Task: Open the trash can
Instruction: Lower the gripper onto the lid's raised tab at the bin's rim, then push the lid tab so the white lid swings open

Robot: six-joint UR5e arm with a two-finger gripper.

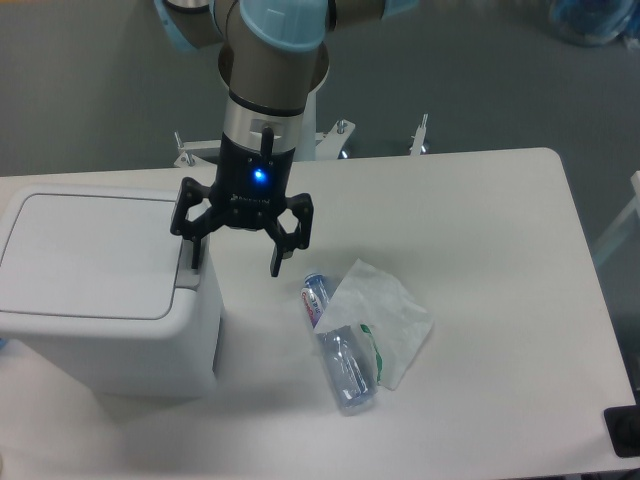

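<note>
The trash can (100, 300) is a large white boxy bin at the left of the table, with its flat lid (85, 250) down. A grey push-button (186, 268) sits at the lid's right edge. My gripper (236, 262) hangs just right of the lid and is open. Its left finger (195, 250) is over the button area at the lid's edge, and its right finger (276, 258) is over the bare table. It holds nothing. I cannot tell whether the left finger touches the button.
A crushed clear plastic bottle (338, 350) and a crumpled white wrapper (385, 315) lie on the white table (500, 250) right of the gripper. Metal clamps (345, 128) stand at the table's far edge. A dark object (625, 430) sits at the bottom right corner.
</note>
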